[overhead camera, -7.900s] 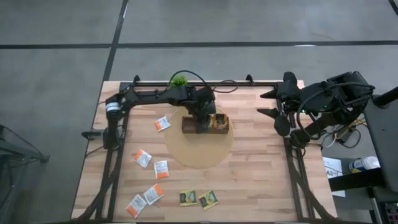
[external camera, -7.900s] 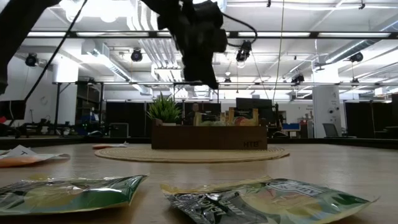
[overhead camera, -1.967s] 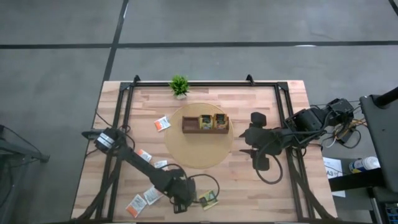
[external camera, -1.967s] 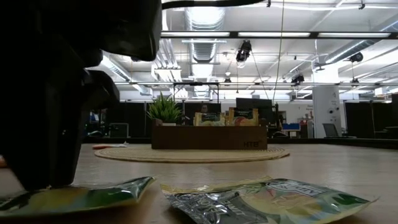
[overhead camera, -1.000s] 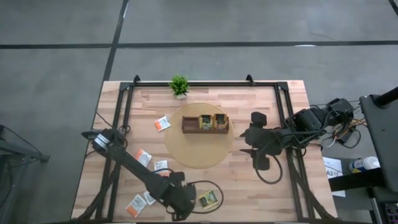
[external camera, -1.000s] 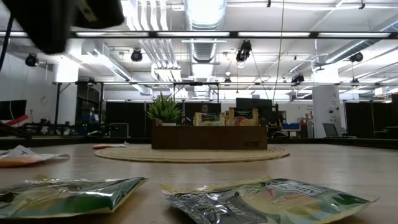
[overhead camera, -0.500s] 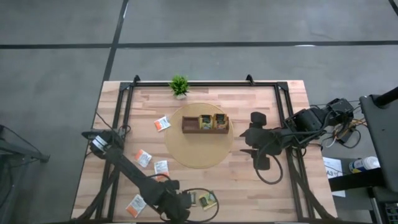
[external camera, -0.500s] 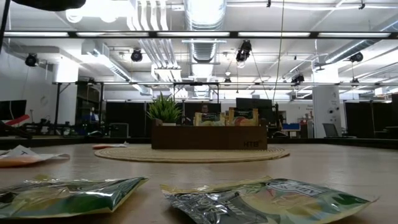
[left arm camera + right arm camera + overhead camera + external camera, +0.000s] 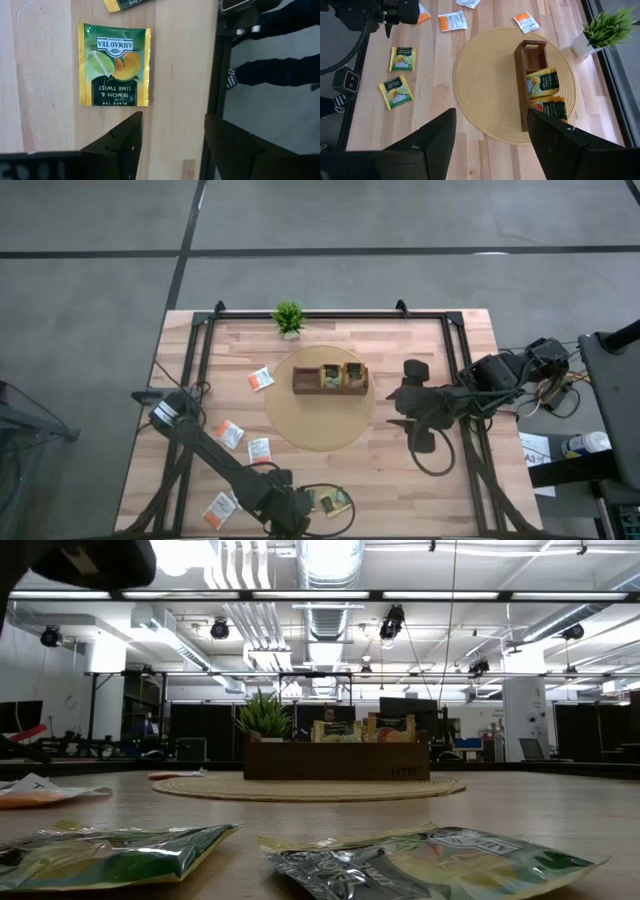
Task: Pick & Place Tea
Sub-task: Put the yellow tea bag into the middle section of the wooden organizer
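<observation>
Two dark green-and-yellow tea sachets (image 9: 332,500) (image 9: 114,65) lie flat near the table's near edge. They fill the foreground of the low view (image 9: 430,860). White-and-orange sachets (image 9: 229,433) are scattered flat on the left half of the table. My left gripper (image 9: 172,145) hangs open, pointing steeply down, just left of the green sachets (image 9: 288,518) and touches nothing. My right gripper (image 9: 500,145) is open and raised over the table's right side (image 9: 398,408). The brown tray (image 9: 330,378) on the round mat (image 9: 300,425) holds several sachets (image 9: 542,82).
A small potted plant (image 9: 288,317) stands at the far edge behind the mat. The table's near edge and its dark frame rail (image 9: 215,75) run right beside my left gripper. A person's shoe (image 9: 231,77) shows on the floor beyond that edge.
My left gripper has opened and moved from the tray to the near edge beside the green sachets. In the low view its dark bulk has shifted to the top left corner. The sachets lie as before.
</observation>
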